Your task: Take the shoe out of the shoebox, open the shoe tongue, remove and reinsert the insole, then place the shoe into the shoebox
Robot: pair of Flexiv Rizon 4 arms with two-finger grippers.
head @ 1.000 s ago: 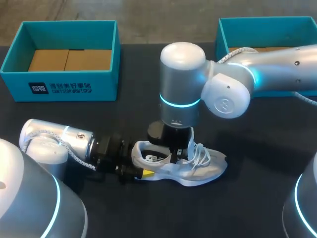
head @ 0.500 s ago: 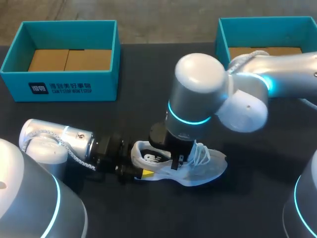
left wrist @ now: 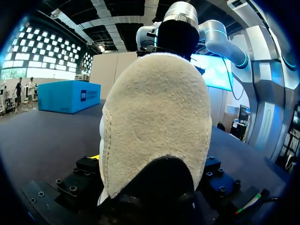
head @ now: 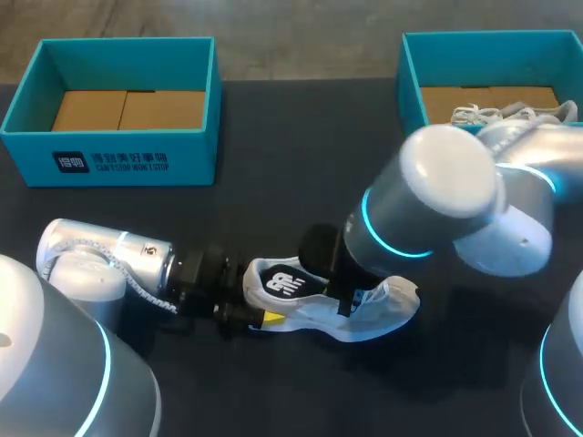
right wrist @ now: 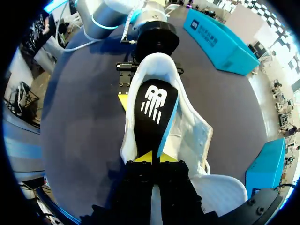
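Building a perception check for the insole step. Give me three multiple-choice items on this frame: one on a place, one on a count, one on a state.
1. The shoe that both arms are working on lies:
A. in the left teal box
B. on the table
C. on top of the right teal box

2. Teal boxes on the table:
A. one
B. two
C. three

3. The right jaws are:
A. wide open above the shoe
B. shut on the black insole
C. shut on a lace

Answers:
1 B: the shoe rests on the dark table.
2 B: one teal box is far left and another far right.
3 B: the right wrist view shows the yellow tips pressed together on the insole.
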